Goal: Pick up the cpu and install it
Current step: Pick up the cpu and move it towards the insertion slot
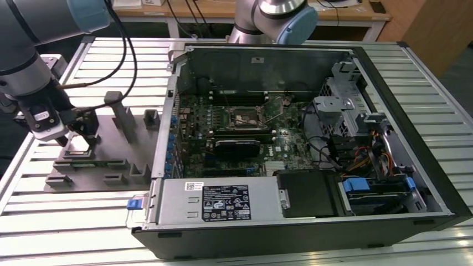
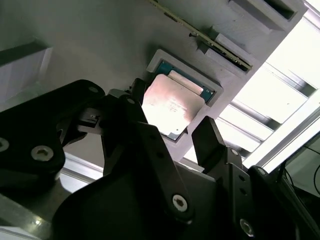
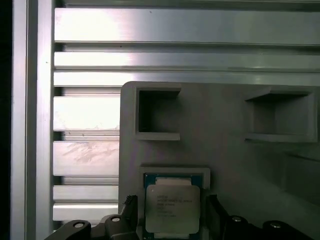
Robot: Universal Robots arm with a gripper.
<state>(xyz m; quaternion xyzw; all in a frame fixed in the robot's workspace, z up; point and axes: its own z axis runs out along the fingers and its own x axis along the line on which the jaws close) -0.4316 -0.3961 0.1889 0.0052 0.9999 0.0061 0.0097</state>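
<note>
The cpu, a small square chip with a silvery top and green rim, lies in a shallow pocket of the grey fixture block. My gripper hangs right over it, open. One black finger stands on each side of the chip, and a small gap shows at both edges. In the second wrist view the cpu sits between the two fingertips of the gripper. In the exterior view the gripper is low over the fixture block, at that view's left.
The open computer case lies to the exterior view's right of the fixture. Its motherboard carries the dark square socket frame. Upright posts rise from the fixture near the gripper. A slatted aluminium table carries everything.
</note>
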